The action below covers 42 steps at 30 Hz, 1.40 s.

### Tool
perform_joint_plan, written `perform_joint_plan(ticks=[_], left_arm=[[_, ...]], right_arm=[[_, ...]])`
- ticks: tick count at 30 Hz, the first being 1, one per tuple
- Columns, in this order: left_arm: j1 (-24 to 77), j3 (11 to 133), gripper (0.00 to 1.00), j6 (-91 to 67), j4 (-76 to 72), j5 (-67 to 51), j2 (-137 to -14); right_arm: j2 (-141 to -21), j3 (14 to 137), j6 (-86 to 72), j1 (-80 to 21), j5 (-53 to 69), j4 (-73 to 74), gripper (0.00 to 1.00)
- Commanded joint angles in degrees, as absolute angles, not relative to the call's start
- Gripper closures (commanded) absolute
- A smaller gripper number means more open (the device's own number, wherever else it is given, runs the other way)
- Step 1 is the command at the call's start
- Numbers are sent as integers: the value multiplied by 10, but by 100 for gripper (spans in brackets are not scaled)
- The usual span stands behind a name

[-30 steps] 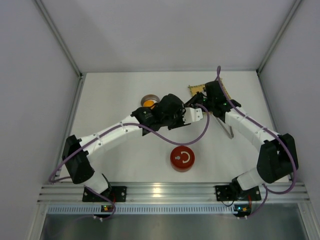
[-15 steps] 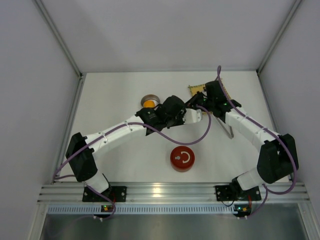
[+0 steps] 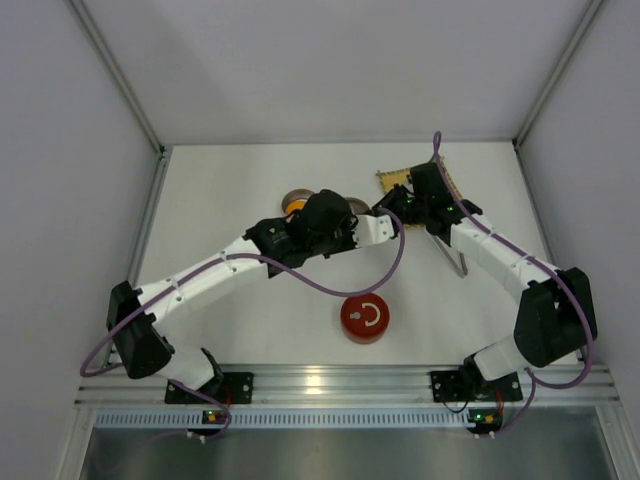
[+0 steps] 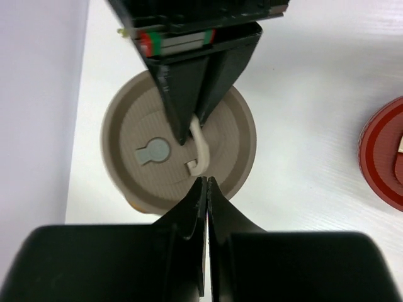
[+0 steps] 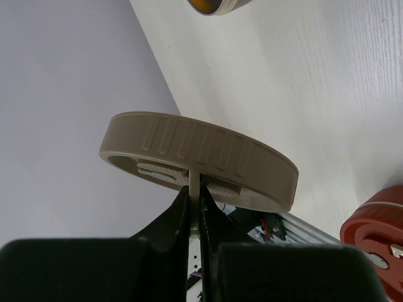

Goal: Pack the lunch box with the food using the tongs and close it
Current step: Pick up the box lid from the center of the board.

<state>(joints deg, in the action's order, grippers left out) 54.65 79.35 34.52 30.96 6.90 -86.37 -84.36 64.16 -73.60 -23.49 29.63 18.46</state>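
My right fingers (image 5: 179, 217) pinch the pale loop (image 4: 201, 148) of the round tan ribbed lid (image 5: 201, 151) and hold it clear of the worktop (image 5: 302, 75). My left fingers (image 4: 189, 207) are pressed together, tips at its rim. The round orange food piece (image 5: 203, 4) lies beyond it, and the slim silvery tongs (image 3: 458, 262) lie beside my right arm.

**One white handle, no words**

The only thing like a mark I can make out is a white handle, a curved loop with a small grey tab beside it. It sits on top of the red round disc (image 3: 365, 317). It is not a word.
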Motion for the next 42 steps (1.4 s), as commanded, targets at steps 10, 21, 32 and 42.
perform_joint_plan(ticks=[10,21,32,42], left_arm=[[546,799,23,351,323,25,-824],[546,808,35,388,279,50,-873],[547,803,51,422,227,103,-909],[553,796,84,435,236,102,-913]], right_arm=[[-825,643,-734,-230,297,182,100],[-823,635,-747,-230,313,178,100],[-818,624,-756,-236,330,180,100],[-817,618,-769,-239,345,164,100]])
